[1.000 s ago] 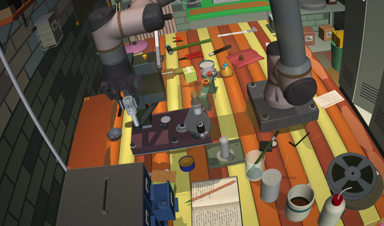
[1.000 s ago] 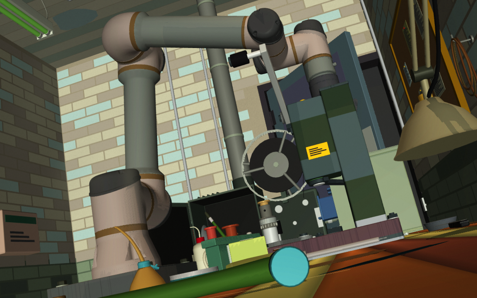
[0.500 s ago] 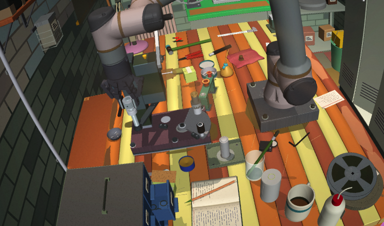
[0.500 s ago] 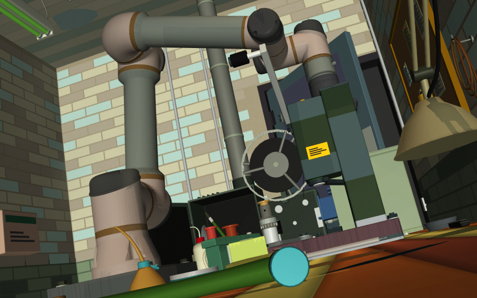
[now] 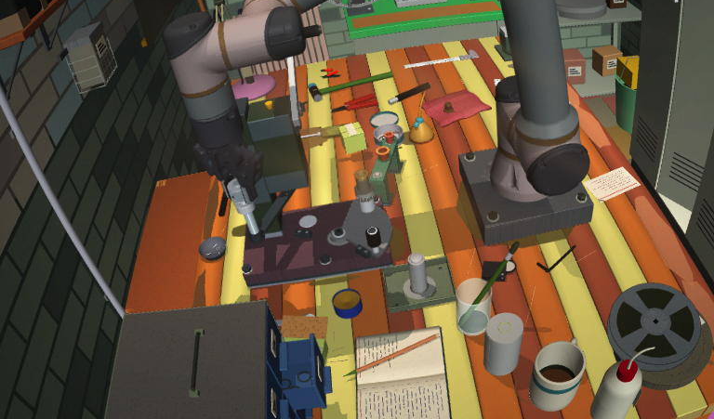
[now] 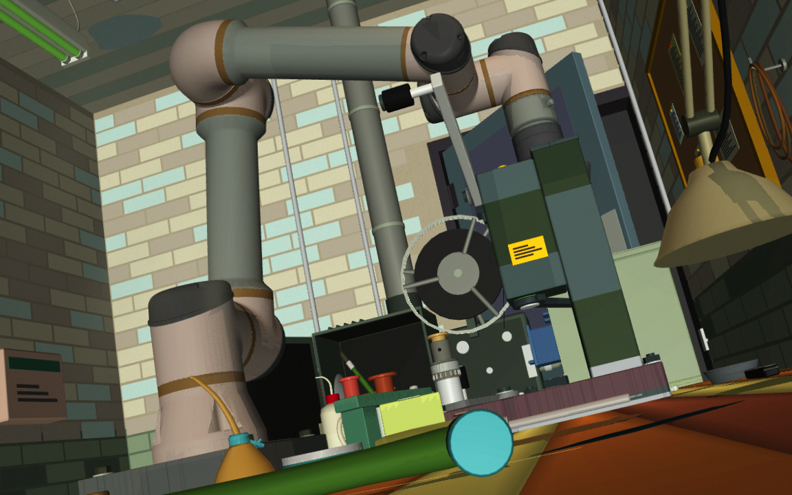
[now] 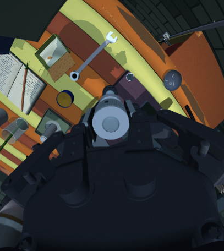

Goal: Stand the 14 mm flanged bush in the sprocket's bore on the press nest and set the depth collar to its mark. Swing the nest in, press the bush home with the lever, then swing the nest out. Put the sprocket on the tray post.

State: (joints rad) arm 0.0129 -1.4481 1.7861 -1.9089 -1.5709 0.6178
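Observation:
The grey swing nest sits swung out at the right end of the maroon press base plate, clear of the green press column. A black knob stands on the nest; I cannot make out the sprocket or bush there. A knurled post rises just behind the nest. The tray post stands on its green tray in front of the base. At the left side of the press, a white knurled cylinder slants down toward the plate's left corner. My gripper is closed around this depth collar.
Behind the press lie a yellow block, pliers, an oil can and a red cloth. An orange panel and a round gauge lie left of the gripper. A dark cabinet, blue tin and open notebook sit in front.

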